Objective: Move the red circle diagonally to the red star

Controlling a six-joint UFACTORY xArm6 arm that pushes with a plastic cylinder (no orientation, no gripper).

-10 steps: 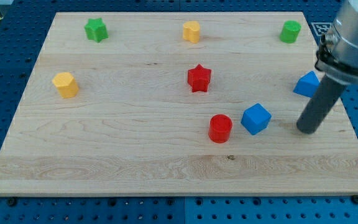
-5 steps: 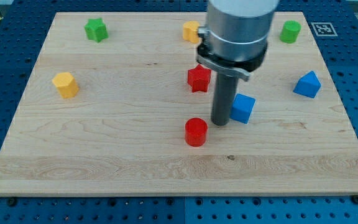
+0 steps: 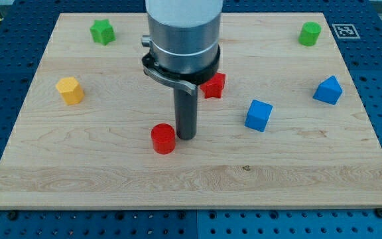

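The red circle (image 3: 163,139) is being pressed by my tip (image 3: 186,137), touching its right side; nothing is being gripped, the rod being bare. The circle is lying below-left of the red star (image 3: 214,85), well apart. Diagonal placement is judged reached, or nearly so.

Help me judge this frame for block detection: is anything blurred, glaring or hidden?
Camera view: evenly lit, sharp, no strong glare on the board; shadows are soft. The arm's wide body hides part of the red star and the top-middle board. My tip sits just right of the red circle, both crisp.
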